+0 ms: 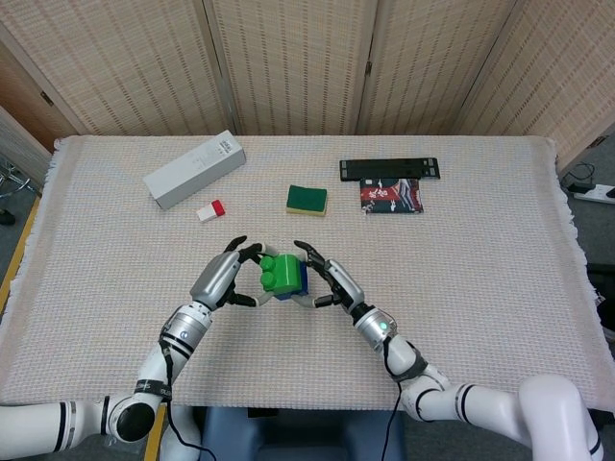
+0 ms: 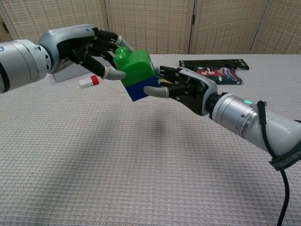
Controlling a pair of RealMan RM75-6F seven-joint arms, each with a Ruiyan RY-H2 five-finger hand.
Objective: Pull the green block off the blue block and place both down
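The left hand (image 2: 87, 47) comes in from the left above the table (image 1: 480, 288), its dark fingers (image 2: 106, 36) fanned toward the centre and curled round the studded end of the green block (image 2: 134, 63), with its pale thumb tip touching the block's left face; it grips the green part. The green block is glossy, bright green, with round studs on its top-left end, and it is still seated on the blue block (image 2: 141, 88), a darker, shorter slab showing beneath and to the right of it. The joined pair is held in the air above the woven cloth, between the two hands, roughly at the middle of the near half of the table in the head view. The stack is tilted: its long axis runs from the green studs at upper left down to the blue base at lower right in the chest view, so the studs point toward the left hand and the blue end toward the right hand (image 2: 186, 89). That right hand reaches in from the right on a silver forearm, palm turned toward the blocks, fingers wrapped behind the blue block and its pale thumb pressed against the blue block's near lower edge, so it holds the blue part. Both forearms slope in toward each other, meeting at the blocks.
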